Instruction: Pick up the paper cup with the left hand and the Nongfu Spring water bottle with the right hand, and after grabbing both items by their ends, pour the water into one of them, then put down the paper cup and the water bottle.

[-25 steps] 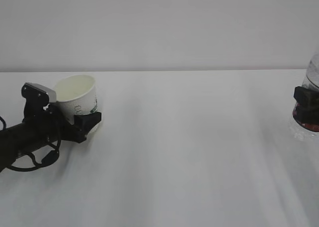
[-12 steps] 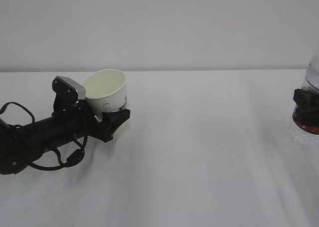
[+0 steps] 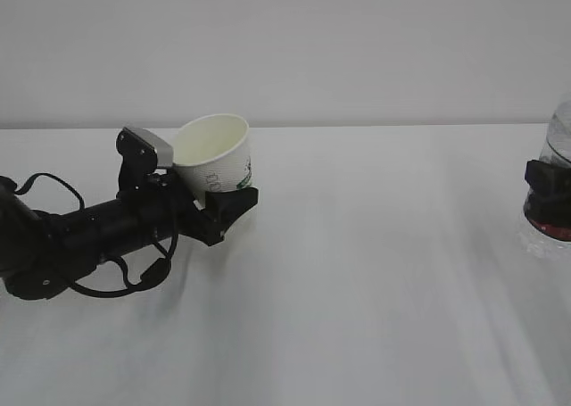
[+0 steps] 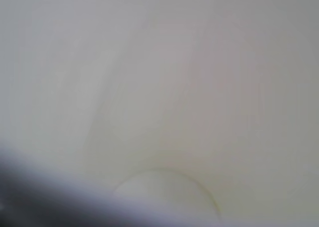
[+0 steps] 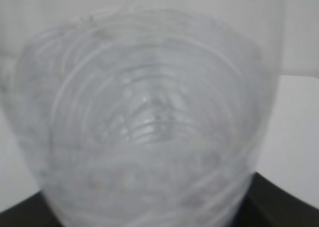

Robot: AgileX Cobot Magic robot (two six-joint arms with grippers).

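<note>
The white paper cup with green marks is tilted, its mouth leaning up and to the left, held off the table at the left. My left gripper is shut on its lower part, with one black finger in front. In the left wrist view the cup's cream inside fills the frame. At the right edge stands the clear water bottle, partly cut off, with its red label low down. My right gripper is shut round its middle. The ribbed bottle fills the right wrist view. No water can be made out.
The white table runs back to a pale wall. The black left arm with its cable loops lies low over the table at the left.
The left arm has carried the cup to the right and slightly up, tilting it a little more. The right gripper and bottle have stayed in place.
</note>
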